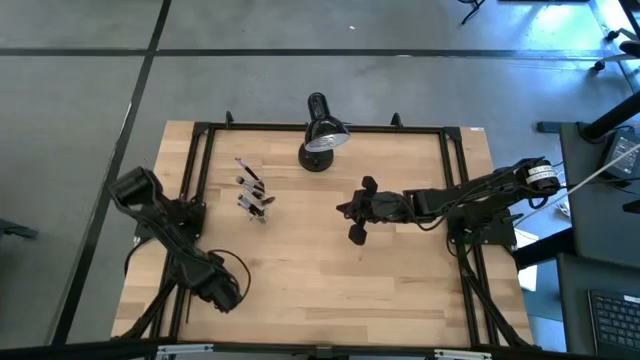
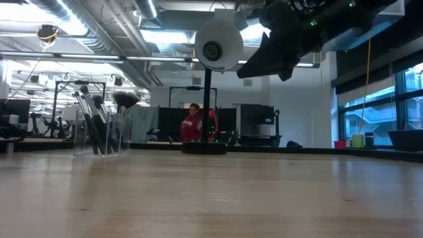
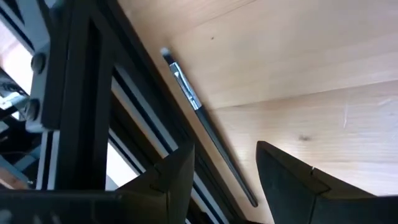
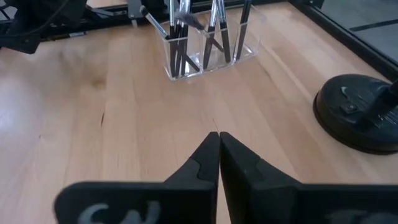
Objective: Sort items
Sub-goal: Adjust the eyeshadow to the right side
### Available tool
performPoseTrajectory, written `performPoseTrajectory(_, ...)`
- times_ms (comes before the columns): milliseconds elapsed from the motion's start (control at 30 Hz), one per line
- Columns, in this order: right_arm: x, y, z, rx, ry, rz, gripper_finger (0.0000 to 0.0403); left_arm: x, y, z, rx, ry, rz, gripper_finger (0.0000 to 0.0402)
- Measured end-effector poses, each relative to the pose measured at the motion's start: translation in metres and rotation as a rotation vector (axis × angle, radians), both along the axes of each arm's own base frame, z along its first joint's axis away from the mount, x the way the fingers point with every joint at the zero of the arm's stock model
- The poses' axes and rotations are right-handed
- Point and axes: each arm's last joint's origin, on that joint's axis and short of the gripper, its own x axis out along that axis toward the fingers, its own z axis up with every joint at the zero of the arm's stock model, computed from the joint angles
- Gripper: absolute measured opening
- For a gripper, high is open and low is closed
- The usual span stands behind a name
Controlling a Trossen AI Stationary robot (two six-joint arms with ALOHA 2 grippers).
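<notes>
One item, a thin dark-handled brush with a silvery ferrule (image 3: 186, 93), lies flat on the wood beside the black frame rail (image 3: 93, 93). My left gripper (image 3: 224, 186) is open just above it at the table's near left (image 1: 218, 290). One finger stands on each side of the handle and neither touches it. Several more brushes stand upright in a clear holder (image 1: 253, 192) (image 4: 208, 46) (image 2: 99, 132) at the left middle. My right gripper (image 4: 217, 140) is shut and empty, hanging above mid-table (image 1: 345, 210).
A black desk lamp (image 1: 320, 135) stands at the far middle of the table, and its round base (image 4: 357, 112) is well clear of my right gripper. Black frame rails run along the table's left, far and right sides. Bare wood lies across the near half (image 1: 330, 290).
</notes>
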Motion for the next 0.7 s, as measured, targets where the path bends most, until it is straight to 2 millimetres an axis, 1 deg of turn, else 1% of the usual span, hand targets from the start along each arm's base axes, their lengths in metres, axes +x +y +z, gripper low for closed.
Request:
performPoseTrajectory(267,-0.001,0.0,-0.003,0.001,0.028,-0.002,0.0014,-0.001,0.0,-0.005,-0.007,-0.002,-0.046,0.0167)
performPoseTrajectory(400,-0.001,0.0,-0.003,0.001,0.03,-0.002,0.0014,-0.003,-0.002,-0.005,0.016,-0.033,-0.067,0.0167)
performPoseTrajectory(700,-0.001,0.0,-0.002,0.004,0.029,-0.003,0.0014,-0.016,-0.011,-0.005,0.05,-0.029,-0.07,0.0167)
